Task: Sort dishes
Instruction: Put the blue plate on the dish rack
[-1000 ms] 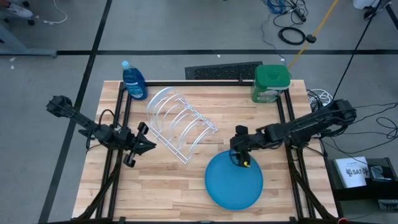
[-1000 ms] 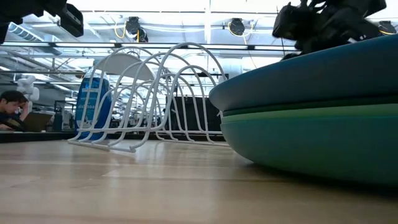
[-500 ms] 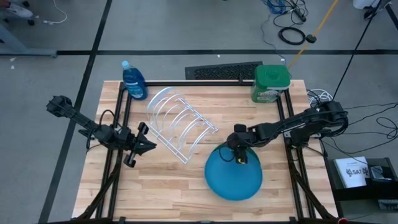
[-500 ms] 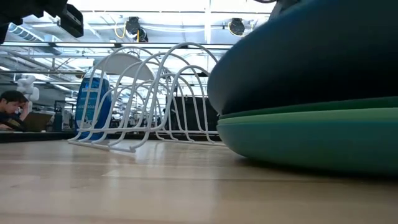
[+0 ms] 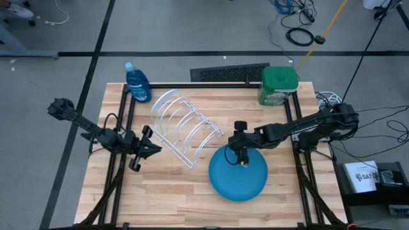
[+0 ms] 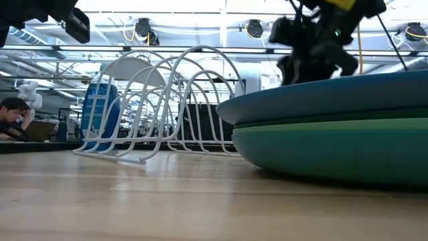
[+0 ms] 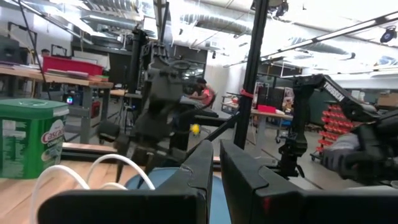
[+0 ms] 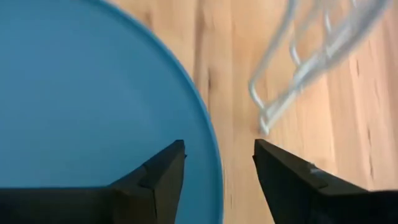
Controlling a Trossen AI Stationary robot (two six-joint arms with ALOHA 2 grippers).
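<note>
A stack of round plates lies on the table's near right part, with the blue plate (image 5: 239, 182) on top. The low view shows a greenish teal plate (image 6: 334, 157) under it. My right gripper (image 5: 241, 156) is open and points down over the blue plate's far left rim (image 8: 214, 168). One finger (image 8: 158, 180) stands over the plate and the other (image 8: 286, 180) over the bare table. My left gripper (image 5: 153, 150) is shut and empty, above the table left of the rack. My right gripper stands astride the blue plate's rim (image 8: 211, 149) from above, with one finger inside the rim and one outside. I cannot tell whether either finger touches the plate. The plate lies on the stack.
A white wire rack (image 5: 185, 128) stands at the table's middle, just left of the plates. A blue bottle (image 5: 137, 83) stands at the far left corner and a green-lidded tub (image 5: 278, 86) at the far right. People show in the room beyond.
My right gripper has gone a little toward the table's left and far edges. Half a second ago the blue plate's near edge was tipped up steeply off the stack. It has since come back down and now lies nearly flat on the plate below.
</note>
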